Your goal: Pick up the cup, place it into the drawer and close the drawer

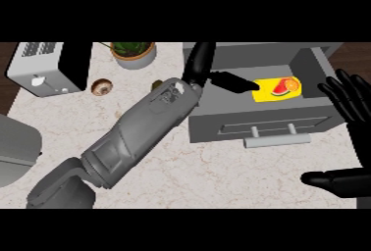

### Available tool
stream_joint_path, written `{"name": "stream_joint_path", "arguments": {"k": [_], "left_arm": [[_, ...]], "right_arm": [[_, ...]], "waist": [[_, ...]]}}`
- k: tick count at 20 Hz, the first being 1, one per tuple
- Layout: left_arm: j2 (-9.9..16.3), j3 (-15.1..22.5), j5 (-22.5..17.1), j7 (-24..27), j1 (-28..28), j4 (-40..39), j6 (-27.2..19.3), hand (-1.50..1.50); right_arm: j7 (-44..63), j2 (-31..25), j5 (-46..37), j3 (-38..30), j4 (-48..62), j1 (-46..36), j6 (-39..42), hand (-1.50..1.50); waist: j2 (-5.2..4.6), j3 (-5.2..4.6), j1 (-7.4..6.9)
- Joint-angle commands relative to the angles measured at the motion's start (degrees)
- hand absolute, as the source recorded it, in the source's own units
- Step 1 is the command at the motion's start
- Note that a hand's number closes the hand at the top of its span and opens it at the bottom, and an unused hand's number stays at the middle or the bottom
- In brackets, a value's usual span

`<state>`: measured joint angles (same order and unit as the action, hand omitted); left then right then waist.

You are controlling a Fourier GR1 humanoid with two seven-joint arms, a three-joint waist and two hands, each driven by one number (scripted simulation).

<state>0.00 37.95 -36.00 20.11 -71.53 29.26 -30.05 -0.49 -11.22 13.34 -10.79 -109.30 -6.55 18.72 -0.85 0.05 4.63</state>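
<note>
Head view: the cup, yellow with a red and orange fruit picture on it, lies on its side inside the open grey drawer, toward the drawer's right wall. The left hand reaches over the drawer's left part; one dark finger stretches out to the cup's left end and seems to touch it. The other fingers point up toward the drawer's back edge. The hand looks released rather than clenched around the cup, which rests on the drawer's floor. The grey left forearm crosses the counter on a slant from the lower left.

The right hand shows at the view's right edge, fingers up and spread, open and holding nothing.

The counter is pale, veined stone. The drawer's front panel carries a light bar handle. At the counter's back left corner stands a toaster; beside it lies a small brown round thing, and a potted plant stands at the back edge.
</note>
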Motion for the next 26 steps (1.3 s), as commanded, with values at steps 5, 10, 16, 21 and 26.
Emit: {"name": "stream_joint_path", "arguments": {"k": [5, 10, 16, 21, 26], "left_arm": [[0.00, -3.88, -3.41, 2.73, -1.17, 3.20, 0.03, -1.50], [2.99, -7.06, -3.50, -1.28, -1.08, 6.42, 0.58, -1.50], [10.30, -9.62, -3.22, -4.38, 3.53, 13.03, 3.33, -1.50], [16.10, -10.11, -3.59, -5.17, 13.37, 24.34, 5.37, -1.50], [21.18, -12.48, -3.39, -9.37, 19.00, 33.26, 5.41, -1.50]], "right_arm": [[-0.39, -4.60, -0.89, -0.11, -0.51, 0.20, 5.05, 1.50], [5.82, -8.98, -3.73, 1.25, -7.79, 2.80, 7.08, 1.50], [-0.37, -7.69, -17.51, 5.20, -7.17, 7.76, 6.18, 1.50], [0.72, -3.88, -28.24, 10.39, -2.70, 3.45, -0.86, 1.50], [-3.02, -3.29, -36.51, 14.94, 2.21, 2.09, -3.46, 1.50]], "waist": [[0.58, -0.04, -3.25], [1.19, -0.11, -4.50], [1.13, -0.04, -5.06], [1.23, -0.06, -6.87], [1.09, -0.04, -6.01]]}}
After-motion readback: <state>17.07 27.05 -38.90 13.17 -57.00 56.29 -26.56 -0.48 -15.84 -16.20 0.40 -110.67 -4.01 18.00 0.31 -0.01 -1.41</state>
